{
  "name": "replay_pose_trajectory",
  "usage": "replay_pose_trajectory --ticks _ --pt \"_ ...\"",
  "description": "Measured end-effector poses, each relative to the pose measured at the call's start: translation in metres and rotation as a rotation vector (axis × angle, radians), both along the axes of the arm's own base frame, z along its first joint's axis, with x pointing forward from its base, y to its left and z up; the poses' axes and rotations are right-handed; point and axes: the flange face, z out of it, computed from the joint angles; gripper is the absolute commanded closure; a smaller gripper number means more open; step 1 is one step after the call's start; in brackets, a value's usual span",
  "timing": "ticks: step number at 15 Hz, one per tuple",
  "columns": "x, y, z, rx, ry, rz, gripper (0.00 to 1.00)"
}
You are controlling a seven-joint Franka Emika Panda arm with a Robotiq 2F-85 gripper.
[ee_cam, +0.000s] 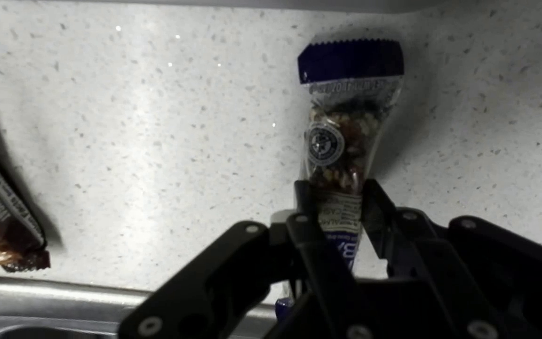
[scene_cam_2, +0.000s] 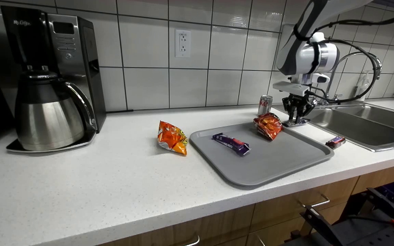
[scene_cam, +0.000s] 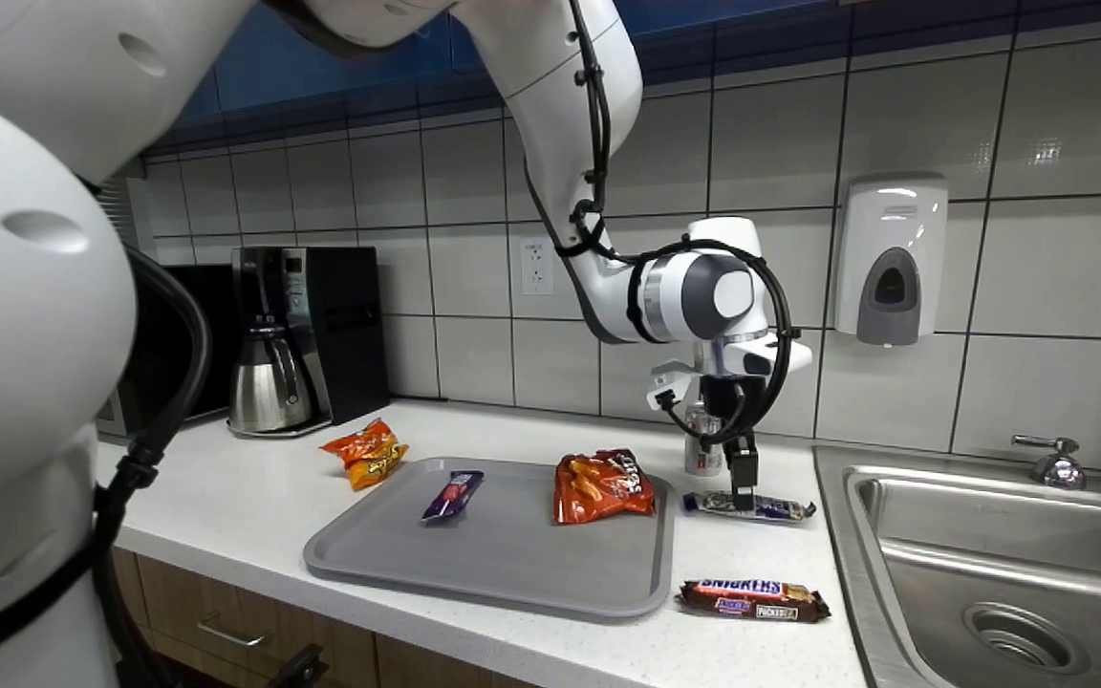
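A nut bar in a clear wrapper with dark blue ends (ee_cam: 341,132) runs lengthwise through the wrist view. My gripper (ee_cam: 336,190) is shut on its middle, a black finger pressed to each long side. The palm and linkages cover much of the bar's lower half there. In both exterior views the gripper (scene_cam: 744,499) points straight down at the bar (scene_cam: 782,512), which appears to be at counter level between tray and sink. A Snickers bar (scene_cam: 753,601) lies nearer the counter's front; its end (ee_cam: 3,221) shows at the left of the wrist view.
The grey tray (scene_cam: 503,564) carries a purple-wrapped bar (scene_cam_2: 232,143) and a red snack bag (scene_cam: 603,487). Behind the gripper stands a silver can (scene_cam_2: 264,105). The sink (scene_cam: 1019,554) borders the bar's other side. An orange bag (scene_cam_2: 172,137) and a coffee maker (scene_cam_2: 70,51) are farther off.
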Motion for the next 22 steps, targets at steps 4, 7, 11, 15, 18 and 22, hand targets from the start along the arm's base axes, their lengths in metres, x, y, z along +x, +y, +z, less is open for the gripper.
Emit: replay_pose_trajectory --ticks 4,7,11,15,18,22 --pt "-0.003 0.005 0.018 -0.002 -0.017 0.032 0.93" --pt "-0.011 0.009 0.034 -0.004 -0.024 0.067 0.93" --pt "-0.027 0.016 0.052 -0.007 -0.032 0.116 0.93" --pt "-0.046 0.033 0.062 -0.016 -0.027 0.175 0.93" --pt "-0.06 0.048 0.064 -0.017 -0.013 0.217 0.93" --pt "-0.077 0.07 0.06 -0.008 0.002 0.256 0.93"
